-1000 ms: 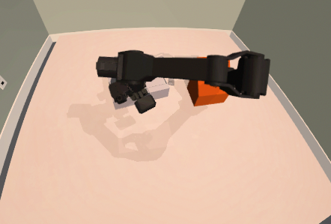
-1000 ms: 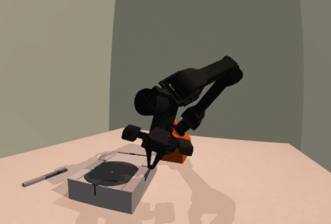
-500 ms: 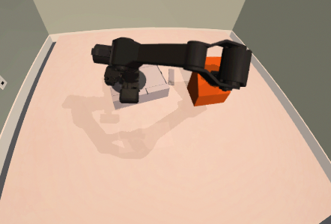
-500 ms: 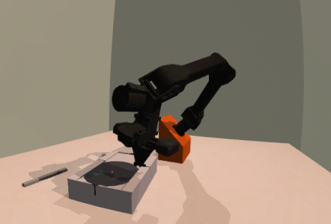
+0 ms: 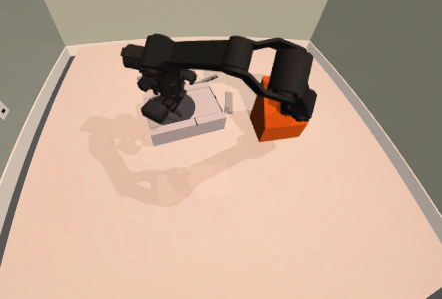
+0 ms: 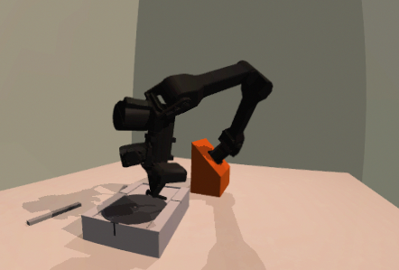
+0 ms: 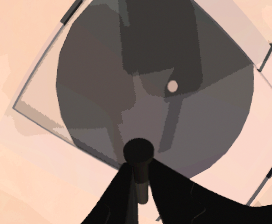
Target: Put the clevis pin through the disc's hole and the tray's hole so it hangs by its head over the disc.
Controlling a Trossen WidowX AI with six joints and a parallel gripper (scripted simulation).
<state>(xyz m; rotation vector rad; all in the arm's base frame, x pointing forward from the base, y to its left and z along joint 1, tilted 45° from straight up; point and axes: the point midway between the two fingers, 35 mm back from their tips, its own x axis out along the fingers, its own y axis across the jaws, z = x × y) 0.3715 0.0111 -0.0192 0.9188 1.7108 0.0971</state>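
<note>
Top looks down, exterior sidelong, wrist close; 3 share disc [image 5: 186,106] [image 6: 134,209] [image 7: 212,115]

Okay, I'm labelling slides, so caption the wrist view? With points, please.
Gripper [image 7: 139,167] pinching the headed clevis pin [image 7: 139,151], the holed aluminium disc [image 7: 217,115] lying in the steel tray [image 7: 42,92].

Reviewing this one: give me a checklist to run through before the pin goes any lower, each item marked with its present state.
1. Clevis pin held between the gripper's fingers: ok.
2. Pin gripped with its head clear above the fingertips: ok.
3. Disc lying flat inside the tray: ok.
4. Pin lined up over the disc's hole: not ok, the hole shows off to one side.
5. Tray's pin hole directly under the disc's hole: cannot tell.
</note>
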